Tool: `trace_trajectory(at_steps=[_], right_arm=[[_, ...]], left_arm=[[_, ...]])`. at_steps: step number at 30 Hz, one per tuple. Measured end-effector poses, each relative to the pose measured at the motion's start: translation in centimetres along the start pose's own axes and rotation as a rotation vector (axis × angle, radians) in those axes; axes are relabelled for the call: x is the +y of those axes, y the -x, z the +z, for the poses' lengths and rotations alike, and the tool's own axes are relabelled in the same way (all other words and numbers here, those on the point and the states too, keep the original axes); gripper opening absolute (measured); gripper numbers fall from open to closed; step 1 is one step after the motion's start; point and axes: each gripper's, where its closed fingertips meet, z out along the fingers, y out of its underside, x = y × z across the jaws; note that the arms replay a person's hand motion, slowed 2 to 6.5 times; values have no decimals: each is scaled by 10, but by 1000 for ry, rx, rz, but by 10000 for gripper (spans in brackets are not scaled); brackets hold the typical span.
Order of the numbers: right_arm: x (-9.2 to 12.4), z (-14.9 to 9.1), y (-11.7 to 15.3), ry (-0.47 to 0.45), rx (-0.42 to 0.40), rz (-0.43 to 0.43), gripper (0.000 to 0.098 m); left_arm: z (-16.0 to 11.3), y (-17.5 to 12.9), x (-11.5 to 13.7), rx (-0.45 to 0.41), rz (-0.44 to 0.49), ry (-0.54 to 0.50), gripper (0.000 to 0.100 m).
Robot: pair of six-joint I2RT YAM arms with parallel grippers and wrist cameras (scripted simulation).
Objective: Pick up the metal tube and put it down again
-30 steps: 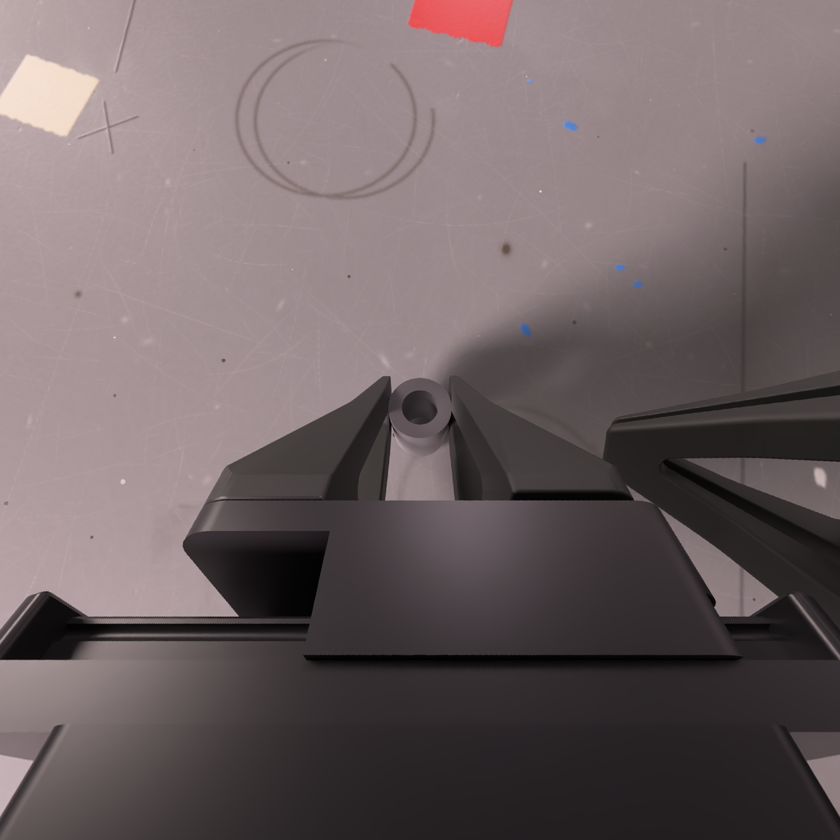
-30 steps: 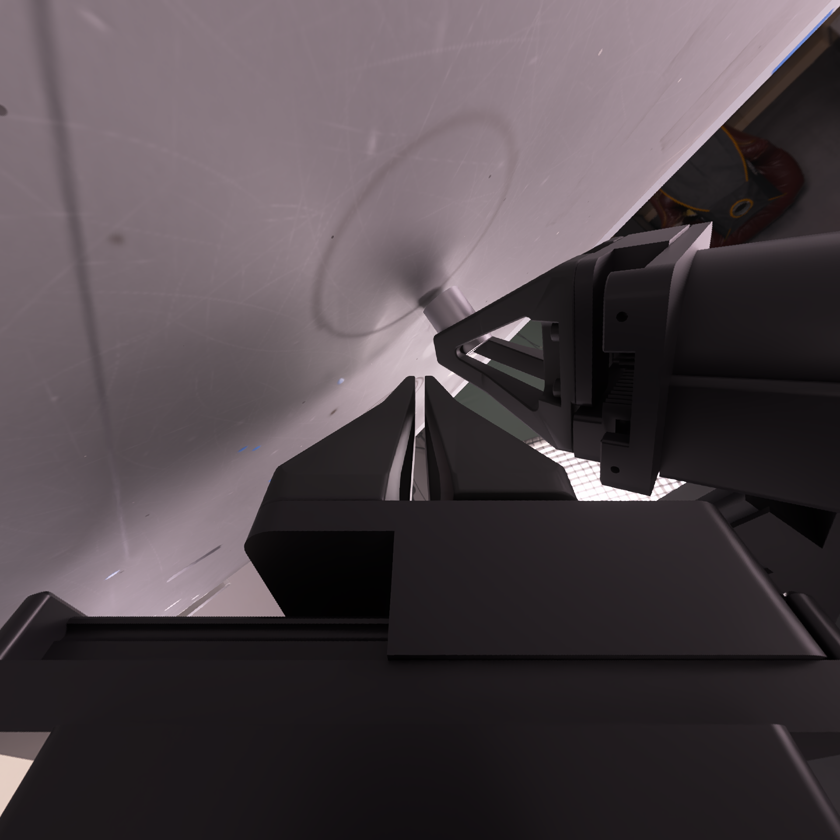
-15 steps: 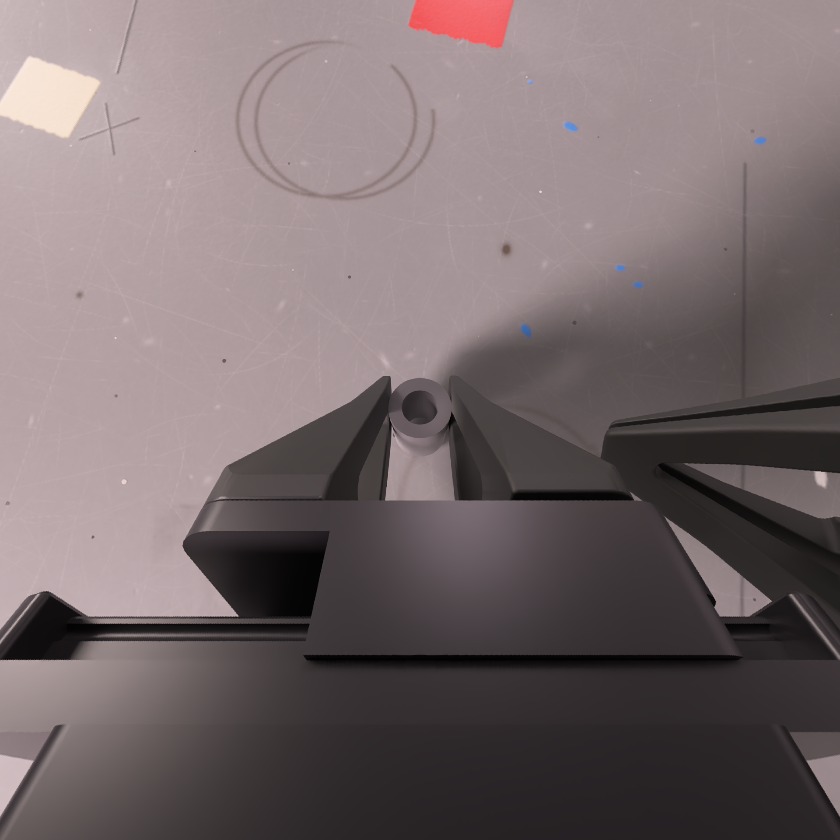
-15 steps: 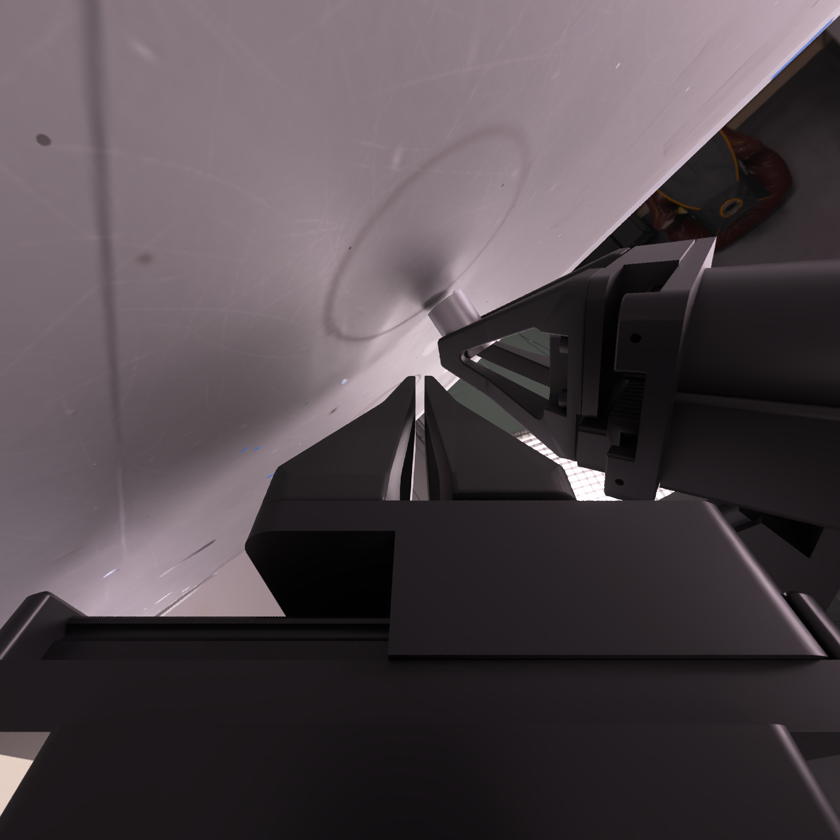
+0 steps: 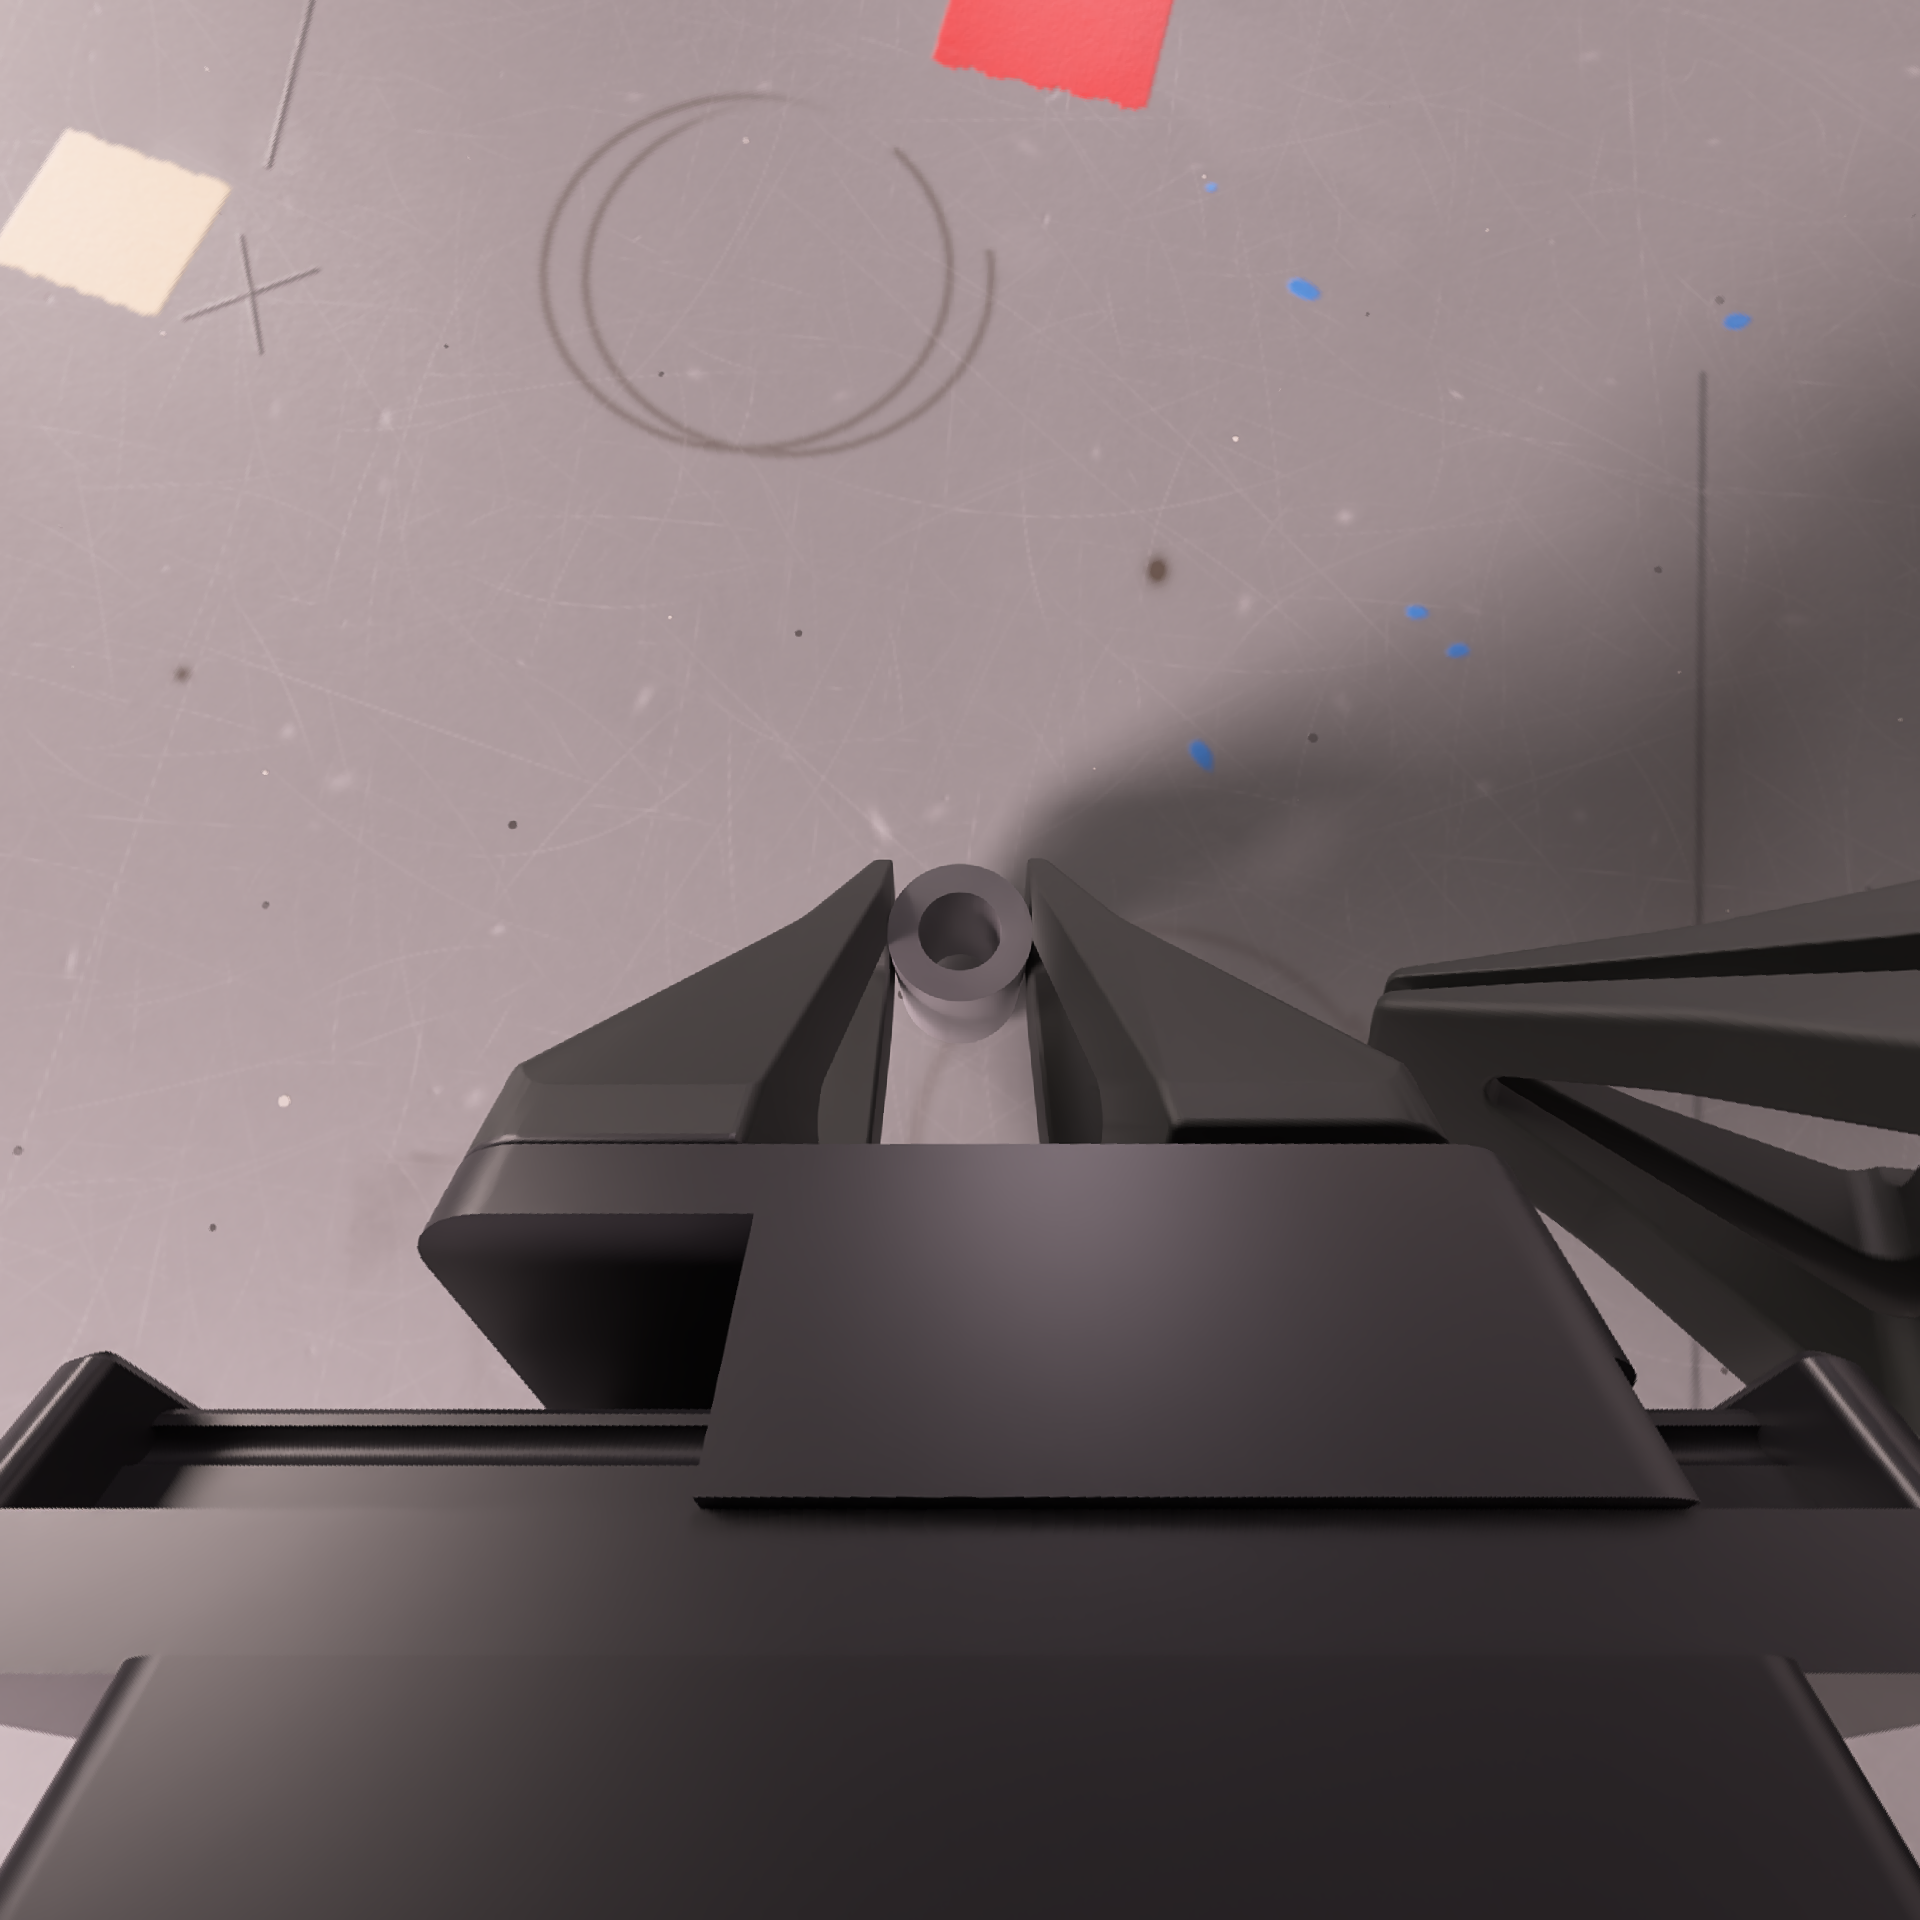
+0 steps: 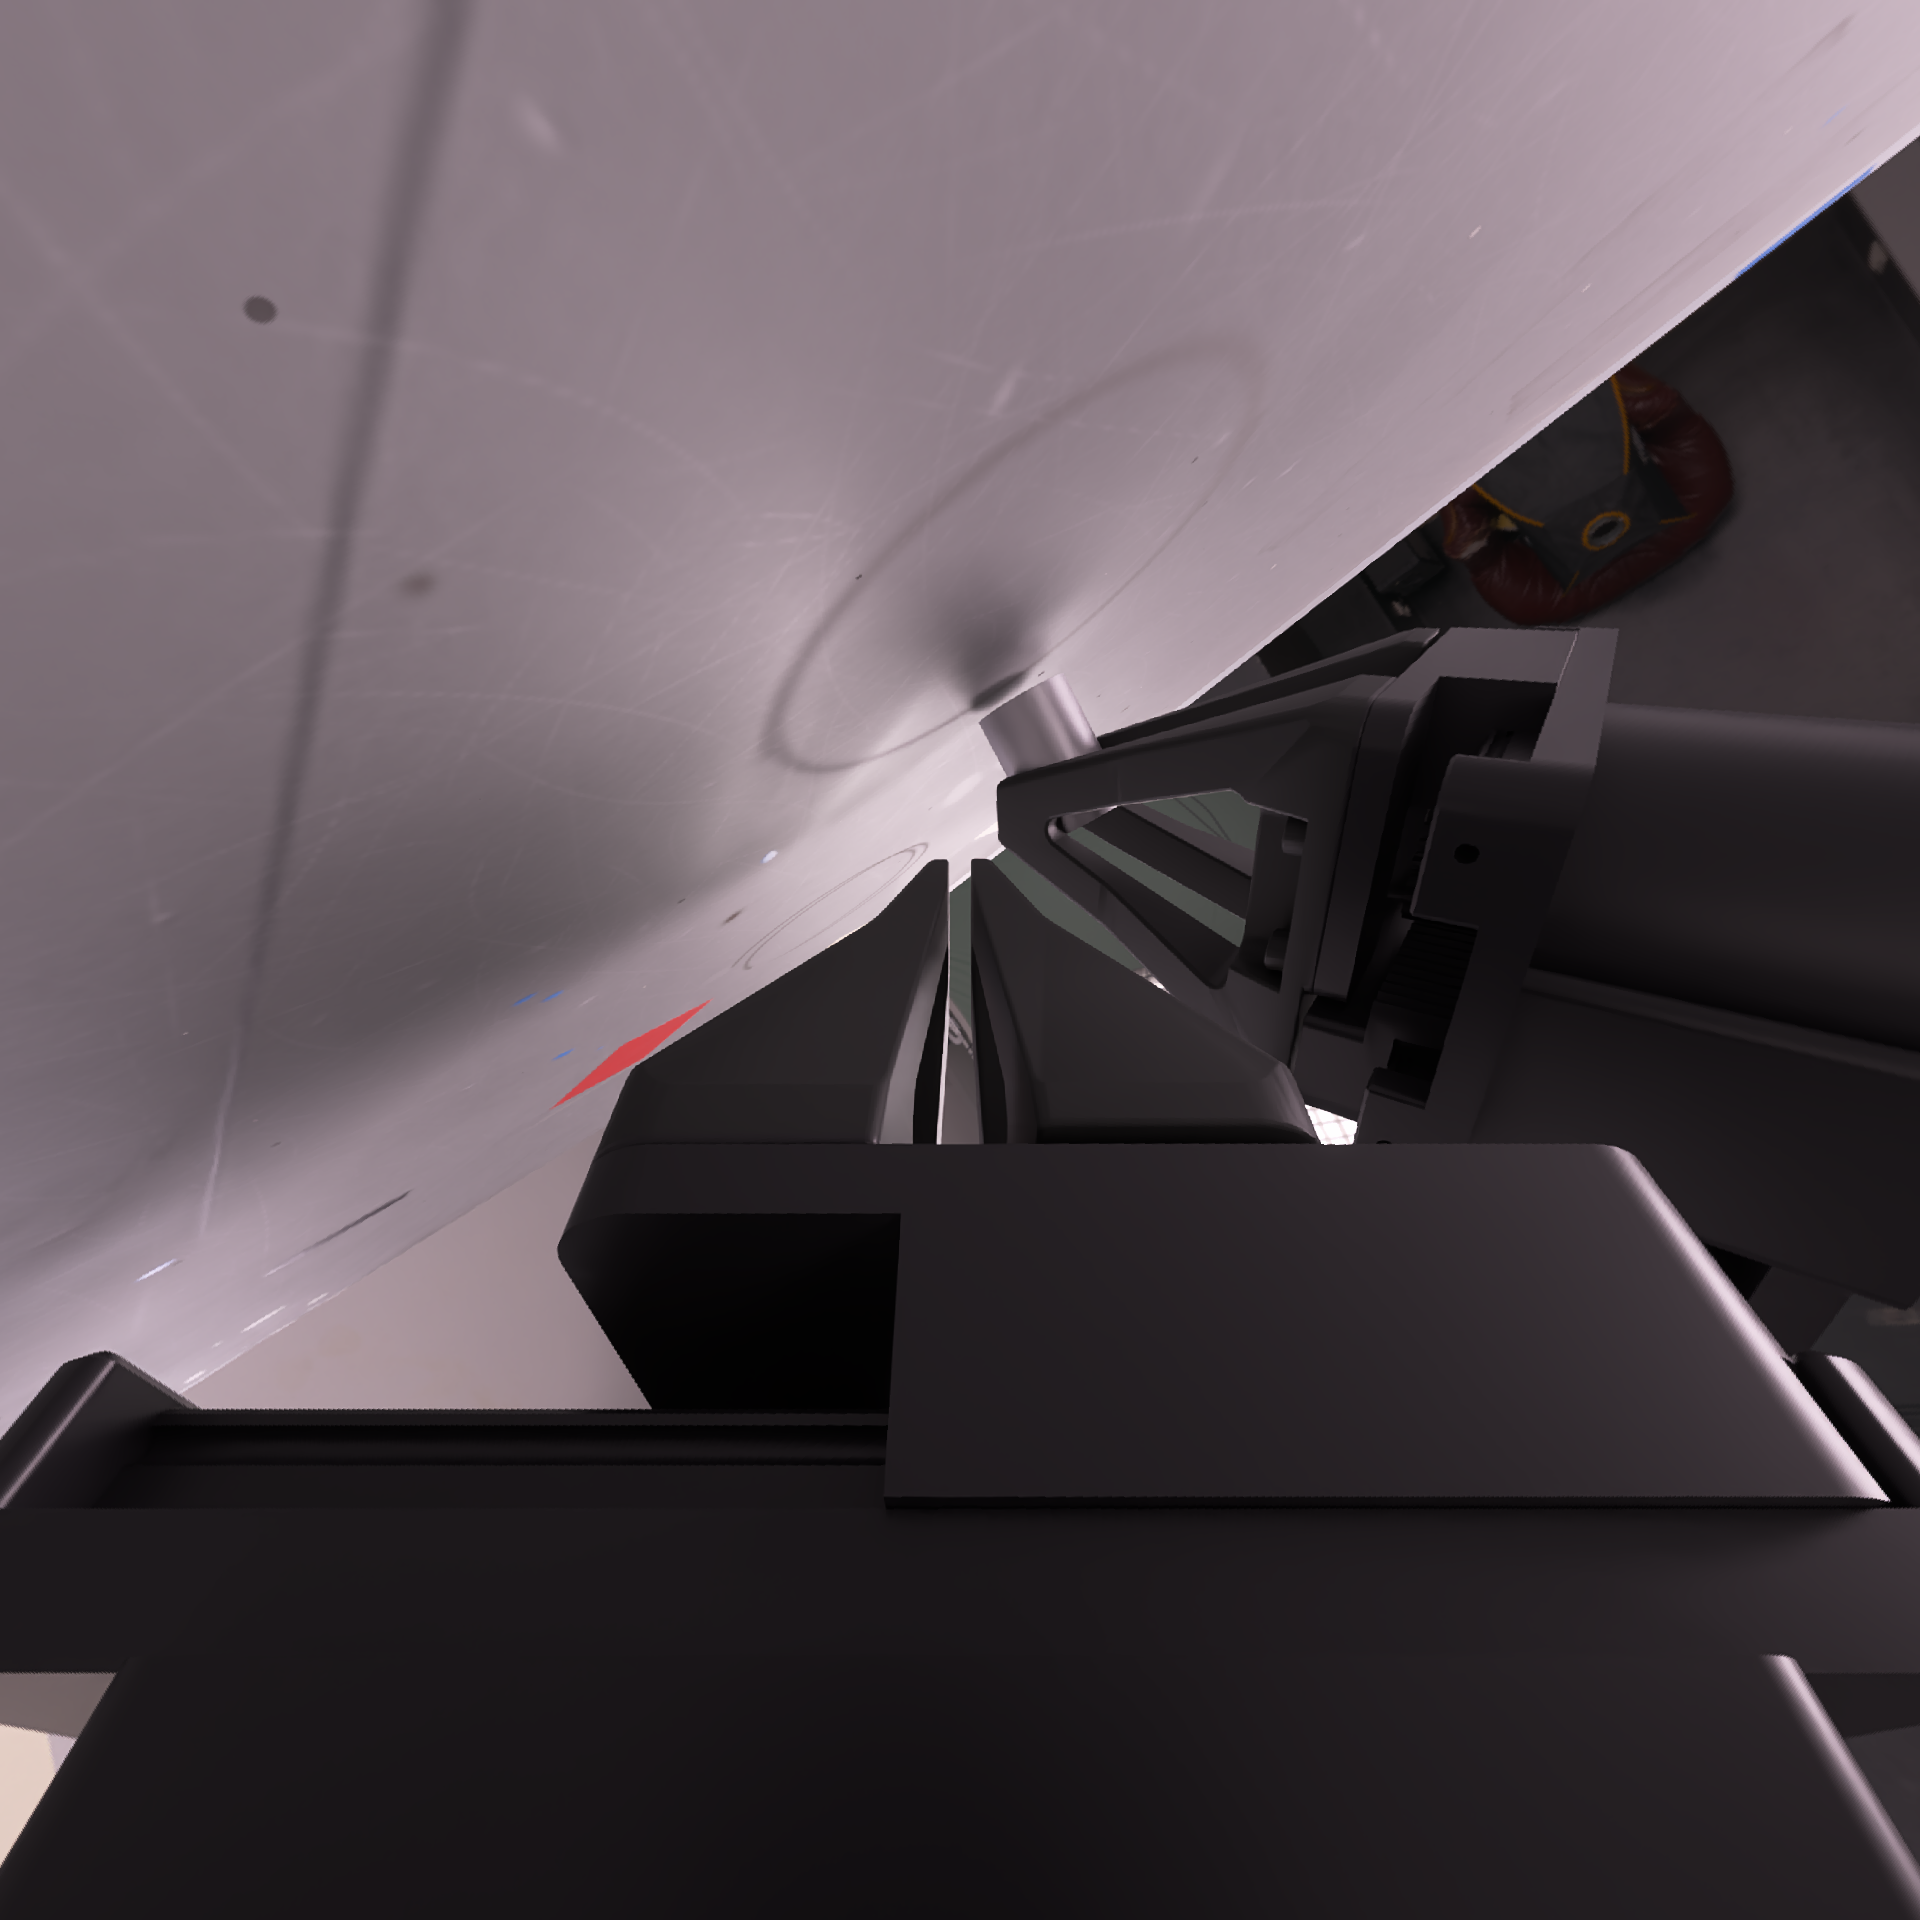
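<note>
closest to you in the left wrist view, your left gripper [image 5: 960, 940] has its two fingers pressed against either side of the metal tube [image 5: 960, 943], pinching it near its upper end so the open bore faces straight back at the camera. that hold makes sense for an upright tube: the flat inner faces meet the round wall on opposite sides, so it should not roll or twist out. in the right wrist view the tube [image 6: 1039, 720] stands upright with its lower end at the table [image 6: 520, 520], right on a small dark shadow, so you can judge it as either just touching down or barely off the surface; the pictures do not settle which. your right gripper [image 6: 961, 997] carries nothing, its fingers drawn together with only a thin slit between them, and it sits off to the side of the left one, probably parked there to stay out of the way. just beyond the tube a soft arm shadow falls across the table. farther out you see a few blue specks [image 5: 1200, 755], a thin dark line [image 5: 1701, 644], then a pair of overlapping pencil-like rings [image 5: 764, 275], a small cross mark [image 5: 249, 294], a cream square patch [image 5: 109, 221] and a red patch [image 5: 1049, 47] at the far edge. past the table edge in the right view a dark red bundle [image 6: 1590, 509] lies on the floor.
</note>
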Motion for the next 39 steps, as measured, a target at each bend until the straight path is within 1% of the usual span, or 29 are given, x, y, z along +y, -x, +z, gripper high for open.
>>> trace_trajectory(at_steps=[5,10,18,39], right_arm=[[0,1,0,4,0,-20,35],[-1,1,-1,3,2,-17,35],[0,0,-4,4,0,-12,39],[1,1,-2,-3,-9,-5,34]], left_arm=[[0,0,0,0,4,0,209],[0,1,0,-8,15,-3,240],[1,0,-2,-11,24,-10,258],[-3,-1,-6,9,13,-32,273]])
